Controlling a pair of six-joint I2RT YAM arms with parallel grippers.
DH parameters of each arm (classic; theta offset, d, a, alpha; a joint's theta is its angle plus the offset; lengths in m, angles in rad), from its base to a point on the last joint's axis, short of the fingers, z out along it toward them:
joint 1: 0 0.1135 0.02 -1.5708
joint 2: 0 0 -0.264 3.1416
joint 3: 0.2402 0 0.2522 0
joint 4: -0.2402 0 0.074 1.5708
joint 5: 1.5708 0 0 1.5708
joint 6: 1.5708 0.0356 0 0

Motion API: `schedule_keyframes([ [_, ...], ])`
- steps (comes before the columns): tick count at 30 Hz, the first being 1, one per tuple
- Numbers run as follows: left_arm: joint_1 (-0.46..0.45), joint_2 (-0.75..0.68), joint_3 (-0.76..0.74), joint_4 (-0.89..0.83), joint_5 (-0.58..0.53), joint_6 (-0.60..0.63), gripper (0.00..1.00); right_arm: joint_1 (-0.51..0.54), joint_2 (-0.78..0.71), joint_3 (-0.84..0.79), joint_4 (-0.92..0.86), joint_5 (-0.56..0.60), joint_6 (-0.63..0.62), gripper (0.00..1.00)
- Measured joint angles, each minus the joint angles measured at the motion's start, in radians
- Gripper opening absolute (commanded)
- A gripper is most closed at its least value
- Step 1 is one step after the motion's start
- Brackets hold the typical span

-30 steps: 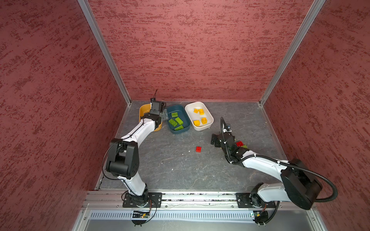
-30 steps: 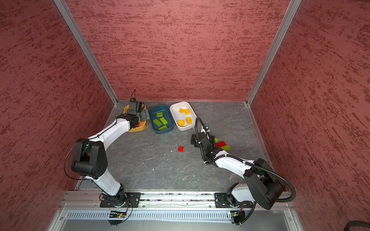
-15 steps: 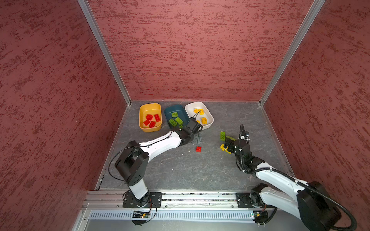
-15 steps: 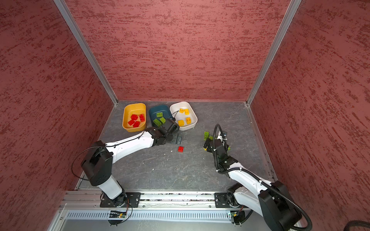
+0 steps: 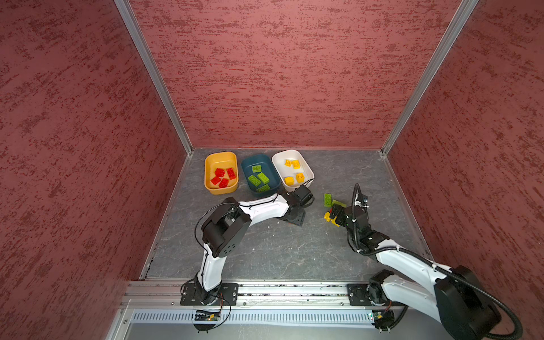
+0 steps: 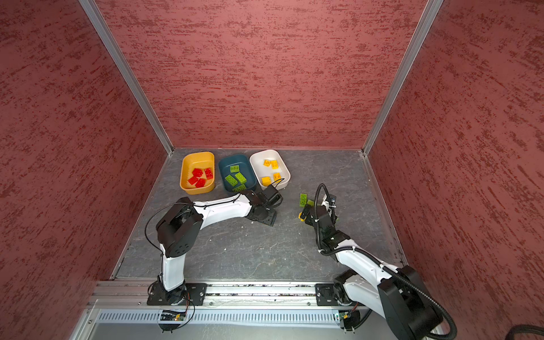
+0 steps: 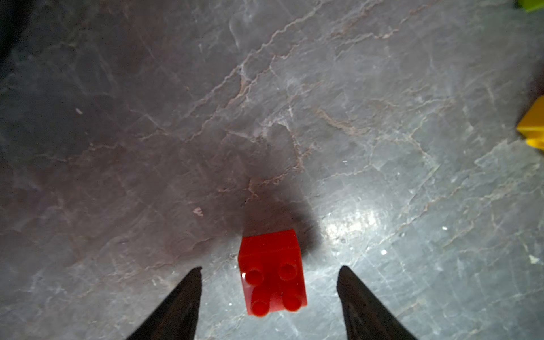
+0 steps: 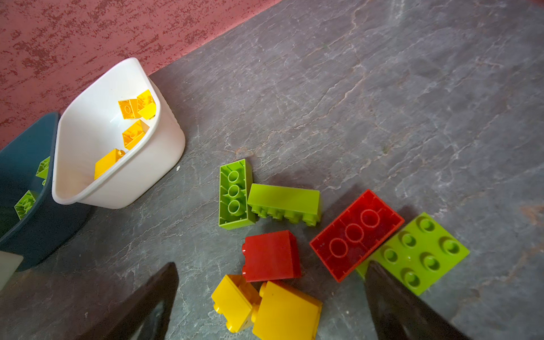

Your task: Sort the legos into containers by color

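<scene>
Red brick lies on the grey counter between the left claw fingers, which are parted and touch nothing. Wide open and empty, the right claw hovers over loose bricks near the white tub.

Grey slate floor, 3 red walls (textured)

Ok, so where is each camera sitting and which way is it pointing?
Top views: high at the front, looking down toward the back wall; left arm and right arm show whole.
Left wrist: on the left arm, facing down at the floor; left hand tips flank a red brick.
Right wrist: on the right arm, angled at the loose pile and white tub; right hand tips show, open.
Shared: right wrist and both top views show the white tub and loose pile.
</scene>
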Motion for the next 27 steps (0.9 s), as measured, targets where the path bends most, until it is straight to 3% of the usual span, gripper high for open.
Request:
schedule_keyframes([
  [14, 0.001, 0.051, 0.028, -0.026, 0.009, 0.016, 0.33, 0.0, 0.001, 0.0, 0.079, -0.187, -0.084, 0.99],
  [20, 0.002, 0.037, 0.005, -0.002, -0.005, 0.005, 0.29, 0.0, 0.021, 0.0, 0.147, -0.295, -0.111, 0.99],
  [27, 0.039, -0.089, -0.086, 0.048, -0.012, -0.038, 0.28, 0.0, 0.074, 0.017, 0.215, -0.426, -0.138, 0.99],
])
